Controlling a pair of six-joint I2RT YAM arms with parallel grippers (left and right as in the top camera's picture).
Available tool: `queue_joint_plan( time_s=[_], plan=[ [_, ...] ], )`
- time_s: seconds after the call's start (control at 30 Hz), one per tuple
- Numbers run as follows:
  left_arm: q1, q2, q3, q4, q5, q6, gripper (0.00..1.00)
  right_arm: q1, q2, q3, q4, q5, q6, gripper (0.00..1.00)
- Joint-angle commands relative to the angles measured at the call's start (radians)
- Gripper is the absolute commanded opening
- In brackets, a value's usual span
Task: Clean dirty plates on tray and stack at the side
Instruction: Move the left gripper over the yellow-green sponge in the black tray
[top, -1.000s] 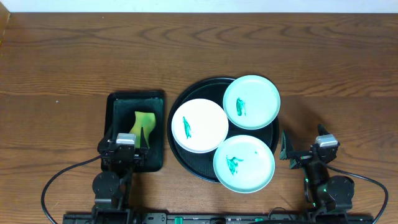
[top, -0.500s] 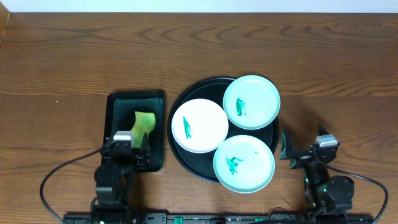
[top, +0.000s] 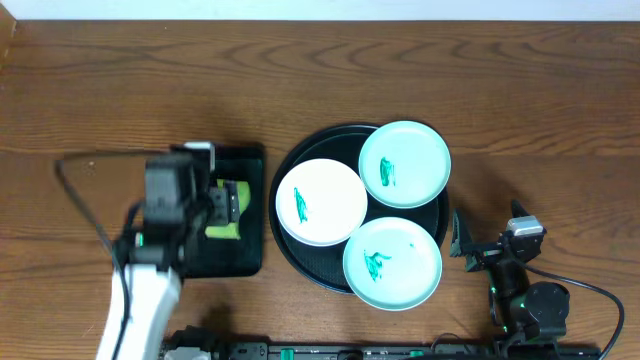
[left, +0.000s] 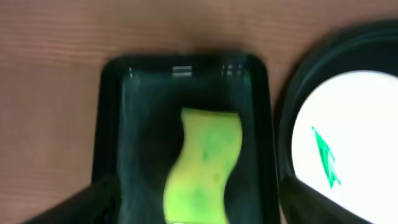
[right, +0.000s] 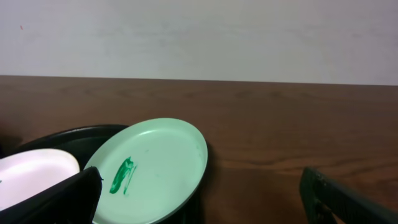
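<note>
Plates (top: 320, 202) lie on the tray (top: 310, 145), right of the left gripper's (top: 227, 204) fingers, spread above a sponge (left: 202, 165). Right gripper (top: 460, 243) fingers stand apart, mint plate (right: 152, 168) ahead.

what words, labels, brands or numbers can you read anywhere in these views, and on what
None can be read in any view.
The green marks on the white plate and the two mint green plates are smears, not writing.
The yellow-green sponge, the rectangular black tray and the round black tray show no print.
</note>
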Motion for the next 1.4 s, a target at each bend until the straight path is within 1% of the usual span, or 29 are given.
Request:
queue_joint_plan(
  time_s=[0.0, 0.07, 0.2, 0.4, 0.7, 0.83, 0.9, 0.97, 1.03, 1.07, 1.13, 1.23, 1.37],
  plan=[
    [-0.004, 0.180, 0.169, -0.139, -0.008, -0.066, 0.81, 0.006, -0.001, -0.001, -0.004, 0.004, 0.005, 0.99],
    [-0.004, 0.258, 0.232, -0.211, 0.013, -0.119, 0.81, 0.006, -0.001, -0.001, -0.004, 0.004, 0.005, 0.99],
    [-0.004, 0.341, 0.279, -0.255, 0.106, -0.127, 0.81, 0.006, -0.001, -0.001, -0.004, 0.004, 0.005, 0.99],
    [-0.004, 0.348, 0.279, -0.258, 0.175, -0.127, 0.80, 0.006, -0.001, -0.001, -0.004, 0.004, 0.005, 0.99],
    [-0.004, 0.348, 0.277, -0.269, 0.180, -0.127, 0.80, 0.006, -0.001, -0.001, 0.013, 0.003, 0.007, 0.99],
    [-0.004, 0.348, 0.277, -0.269, 0.180, -0.127, 0.81, 0.006, -0.001, 0.004, 0.117, -0.145, 0.237, 0.99],
    [-0.004, 0.348, 0.277, -0.269, 0.180, -0.127, 0.81, 0.006, 0.005, 0.034, 0.082, -0.223, 0.315, 0.99],
    [-0.004, 0.348, 0.277, -0.269, 0.180, -0.127, 0.81, 0.006, 0.031, 0.091, -0.022, -0.277, 0.320, 0.99],
    [-0.004, 0.348, 0.277, -0.269, 0.179, -0.127, 0.81, 0.006, 0.083, 0.171, -0.160, -0.281, 0.311, 0.99],
    [-0.004, 0.348, 0.277, -0.269, 0.179, -0.127, 0.80, 0.006, 0.133, 0.231, -0.233, -0.286, 0.280, 0.99],
    [-0.004, 0.348, 0.277, -0.269, 0.179, -0.127, 0.80, 0.006, 0.225, 0.326, -0.307, -0.312, 0.212, 0.99],
    [-0.004, 0.348, 0.277, -0.261, 0.179, -0.127, 0.81, 0.006, 0.463, 0.538, -0.426, -0.347, 0.108, 0.99],
    [-0.004, 0.348, 0.277, -0.254, 0.179, -0.127, 0.80, 0.008, 0.780, 0.797, -0.609, -0.376, 0.051, 0.99]
  ],
)
